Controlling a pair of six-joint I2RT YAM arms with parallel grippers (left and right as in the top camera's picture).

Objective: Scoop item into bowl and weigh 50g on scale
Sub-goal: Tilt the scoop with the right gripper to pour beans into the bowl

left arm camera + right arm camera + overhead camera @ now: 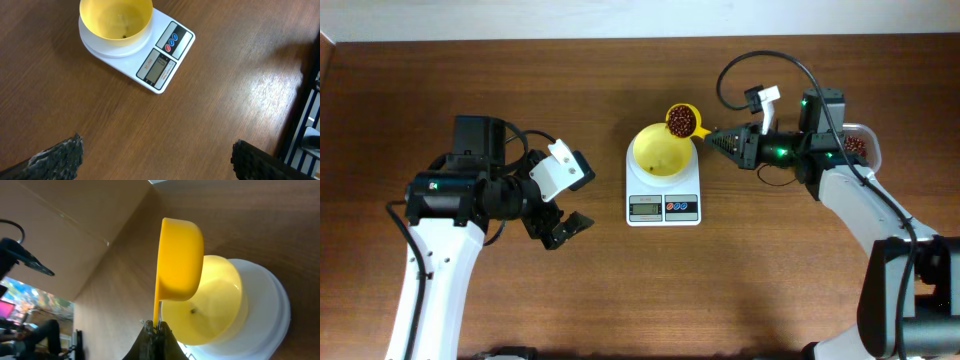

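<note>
The pale yellow bowl (662, 151) sits on the white scale (663, 207); both also show in the left wrist view, bowl (116, 20) and scale (165, 60). One bean lies in the bowl (193, 311). My right gripper (712, 137) is shut on the handle of a small yellow scoop (682, 121) full of reddish-brown beans, held at the bowl's far right rim. The right wrist view shows the scoop (180, 260) above the bowl (215, 300). My left gripper (563, 228) is open and empty, left of the scale.
A clear container (857, 146) with more beans stands at the far right, behind my right arm. Cables loop above the right arm. The wooden table (620, 290) stretches around the scale.
</note>
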